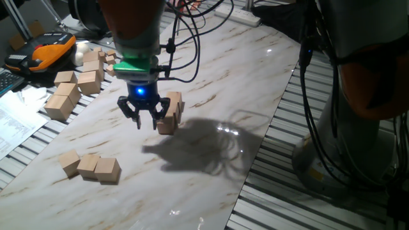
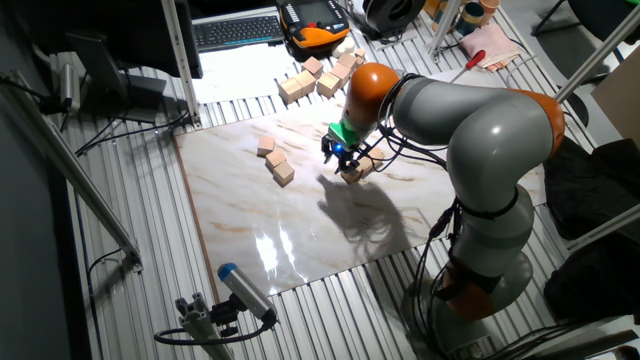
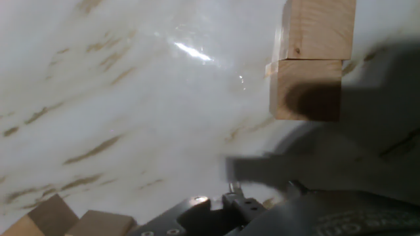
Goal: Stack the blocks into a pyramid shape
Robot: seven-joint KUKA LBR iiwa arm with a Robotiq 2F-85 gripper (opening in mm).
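The claw (image 1: 146,117) is hovering released and empty beside a partly built stack of blocks (image 1: 170,112) on the marble tabletop (image 1: 211,76). Three loose blocks (image 1: 91,166) are waiting nearby; fetching one seems next.

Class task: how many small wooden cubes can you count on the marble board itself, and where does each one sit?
At least 5: three cubes in a row near the board's edge, two cubes grouped by the gripper. The gripper may hide another there.
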